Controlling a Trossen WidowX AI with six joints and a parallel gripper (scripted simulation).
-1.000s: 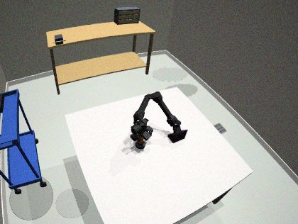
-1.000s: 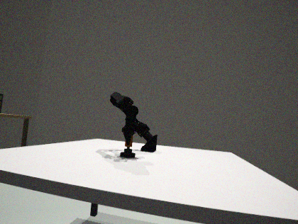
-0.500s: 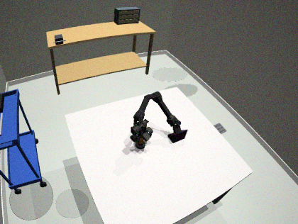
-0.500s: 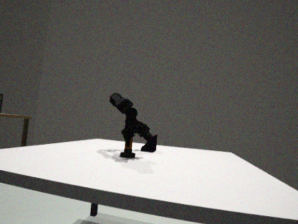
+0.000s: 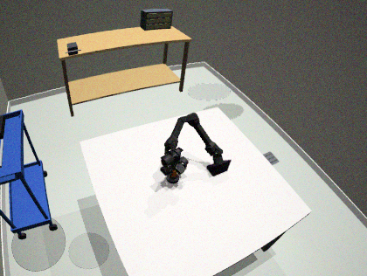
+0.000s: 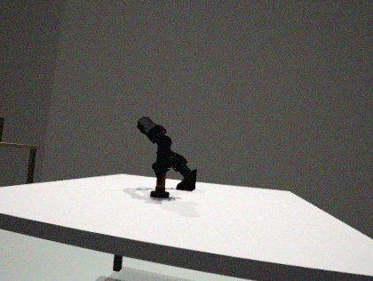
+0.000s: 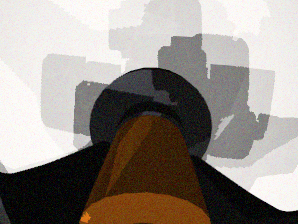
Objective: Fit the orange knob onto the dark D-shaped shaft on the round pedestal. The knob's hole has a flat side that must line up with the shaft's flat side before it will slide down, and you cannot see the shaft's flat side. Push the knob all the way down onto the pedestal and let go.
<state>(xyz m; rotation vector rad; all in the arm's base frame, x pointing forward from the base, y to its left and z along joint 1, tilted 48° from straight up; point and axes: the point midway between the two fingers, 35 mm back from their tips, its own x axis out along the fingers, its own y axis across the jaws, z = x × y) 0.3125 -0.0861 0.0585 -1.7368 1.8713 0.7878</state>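
Note:
The orange knob (image 5: 174, 173) (image 6: 164, 180) (image 7: 150, 165) is upright between the fingers of my gripper (image 5: 174, 172) (image 6: 161, 181) (image 7: 148, 157), which is shut on it. The round dark pedestal (image 5: 173, 180) (image 6: 159, 195) (image 7: 122, 87) stands on the white table directly below. In the wrist view the knob's lower end lies within the pedestal's outline, by a dark raised ring. In the exterior view a short dark stretch shows between the orange and the pedestal's base. The shaft, its flat side and the knob's hole are hidden, and I cannot tell whether the knob touches the pedestal.
The arm's base (image 5: 218, 168) (image 6: 188, 181) stands on the white table (image 5: 210, 227) (image 6: 266, 222), beside the pedestal. Beyond the table are a wooden workbench (image 5: 118, 39) with a dark drawer cabinet (image 5: 156, 19), and a blue cart (image 5: 32, 196) at the left.

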